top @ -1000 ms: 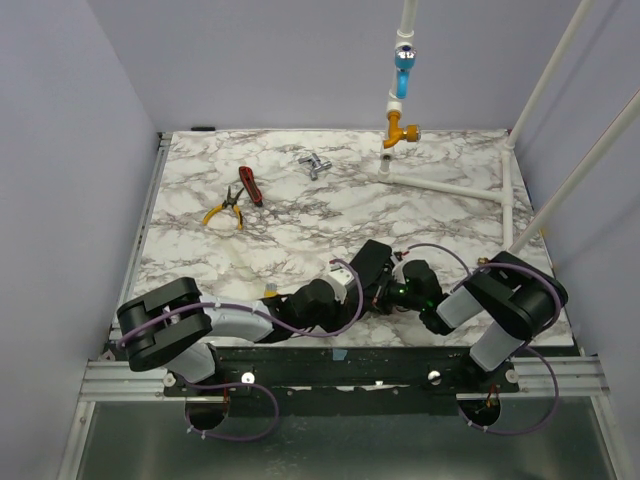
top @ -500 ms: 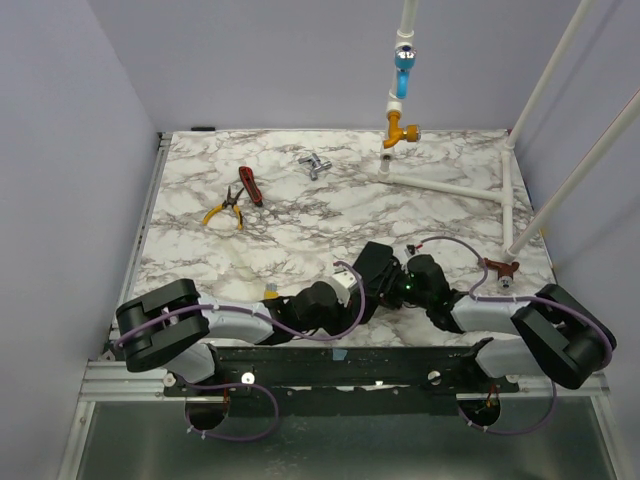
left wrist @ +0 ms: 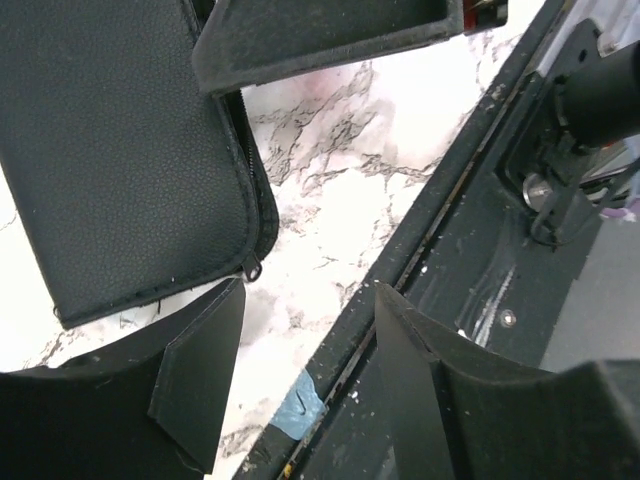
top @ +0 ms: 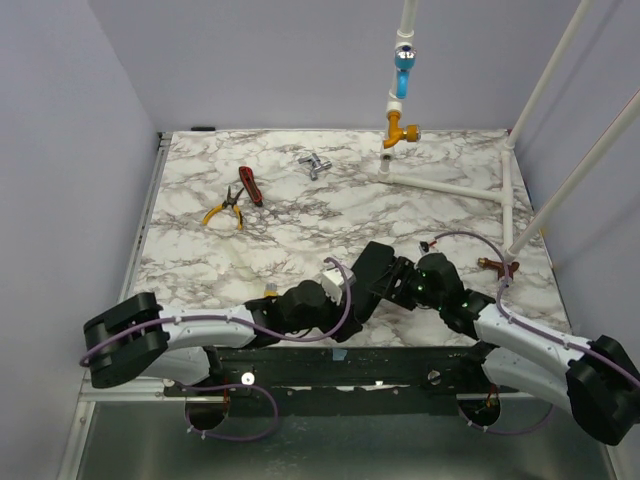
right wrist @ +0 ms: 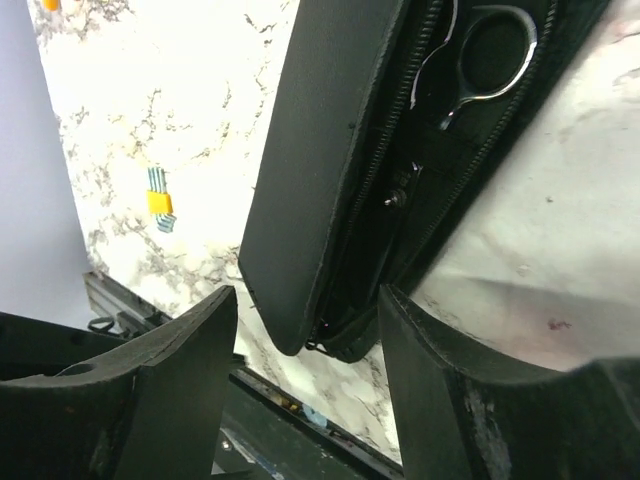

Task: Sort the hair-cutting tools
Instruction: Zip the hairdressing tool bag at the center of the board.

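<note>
A black zip-up pouch with a pebbled leather look (left wrist: 120, 150) was seen lying on the white marble-patterned bench (left wrist: 330, 200), close to its near edge. Small silver metal scissors (right wrist: 480, 96) were tucked inside the pouch, one finger loop showing through the half-open zip. The left gripper (left wrist: 310, 300) was held just beside the pouch, spread apart, nothing gripped. The right gripper (right wrist: 308, 300) was spread wide too, facing the pouch's end. Yellow-handled pliers (top: 224, 209) were spotted well away from the pouch.
</note>
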Tool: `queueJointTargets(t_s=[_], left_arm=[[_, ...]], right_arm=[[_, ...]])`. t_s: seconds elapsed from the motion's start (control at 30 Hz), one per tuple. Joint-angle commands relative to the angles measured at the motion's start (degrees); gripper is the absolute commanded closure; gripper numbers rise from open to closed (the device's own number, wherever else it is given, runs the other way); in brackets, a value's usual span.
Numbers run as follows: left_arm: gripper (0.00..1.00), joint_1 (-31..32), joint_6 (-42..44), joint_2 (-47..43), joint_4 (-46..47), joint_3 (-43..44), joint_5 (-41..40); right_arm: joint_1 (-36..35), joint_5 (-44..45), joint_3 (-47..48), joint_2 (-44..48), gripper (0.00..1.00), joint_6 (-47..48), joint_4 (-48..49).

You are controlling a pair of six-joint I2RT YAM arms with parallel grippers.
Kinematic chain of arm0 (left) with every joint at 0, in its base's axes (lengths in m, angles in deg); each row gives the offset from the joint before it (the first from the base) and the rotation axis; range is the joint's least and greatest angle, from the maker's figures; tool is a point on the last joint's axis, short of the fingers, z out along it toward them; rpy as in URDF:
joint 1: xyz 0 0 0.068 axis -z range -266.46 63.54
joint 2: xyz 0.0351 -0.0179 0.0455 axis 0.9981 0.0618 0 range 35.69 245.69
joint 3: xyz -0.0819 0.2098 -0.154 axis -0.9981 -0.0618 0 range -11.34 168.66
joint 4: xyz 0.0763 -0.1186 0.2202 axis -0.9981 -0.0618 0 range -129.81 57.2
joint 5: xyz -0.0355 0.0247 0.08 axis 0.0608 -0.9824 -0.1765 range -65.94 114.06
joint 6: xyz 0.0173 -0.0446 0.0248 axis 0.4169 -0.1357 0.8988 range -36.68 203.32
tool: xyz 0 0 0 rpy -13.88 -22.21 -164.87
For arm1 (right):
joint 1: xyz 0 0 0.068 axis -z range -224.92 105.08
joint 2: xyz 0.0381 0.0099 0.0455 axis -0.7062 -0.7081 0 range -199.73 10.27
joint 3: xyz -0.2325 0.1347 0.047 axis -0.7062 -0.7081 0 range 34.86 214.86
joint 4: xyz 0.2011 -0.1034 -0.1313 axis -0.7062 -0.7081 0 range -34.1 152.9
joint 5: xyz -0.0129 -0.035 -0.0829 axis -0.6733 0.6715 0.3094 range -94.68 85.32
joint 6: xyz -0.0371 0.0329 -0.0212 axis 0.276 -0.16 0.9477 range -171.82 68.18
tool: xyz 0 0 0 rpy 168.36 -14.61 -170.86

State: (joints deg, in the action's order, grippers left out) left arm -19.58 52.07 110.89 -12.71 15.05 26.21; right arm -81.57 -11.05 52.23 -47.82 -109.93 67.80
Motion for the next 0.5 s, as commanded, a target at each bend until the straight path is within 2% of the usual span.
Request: queueJointTargets(t_s=[0.0, 0.1, 0.2, 0.33, 0.47], left_arm=[[0.41, 0.11, -1.19, -7.68, -5.09, -3.19, -4.26], [0.36, 0.06, -4.74, -12.65, -7.68, -5.00, -13.78], [0.24, -1.78, -9.84, -14.50, -10.54, -4.55, -25.60], [0.23, -9.15, -10.53, -7.55, -13.92, 2.99, -25.02], [0.23, -11.60, -8.75, 1.69, -14.22, 9.86, -24.43]], right_arm=[[0.48, 7.52, 1.59, 4.20, 0.38, 3.21, -10.31], [1.16, 12.49, 2.76, 3.13, 0.38, 3.69, -10.50], [2.47, 15.82, 4.64, -1.11, 0.38, 4.40, -8.19], [3.90, 14.91, 7.73, -8.60, 0.37, 5.46, -3.32], [4.28, 13.09, 9.14, -14.04, 0.36, 5.43, -0.60]])
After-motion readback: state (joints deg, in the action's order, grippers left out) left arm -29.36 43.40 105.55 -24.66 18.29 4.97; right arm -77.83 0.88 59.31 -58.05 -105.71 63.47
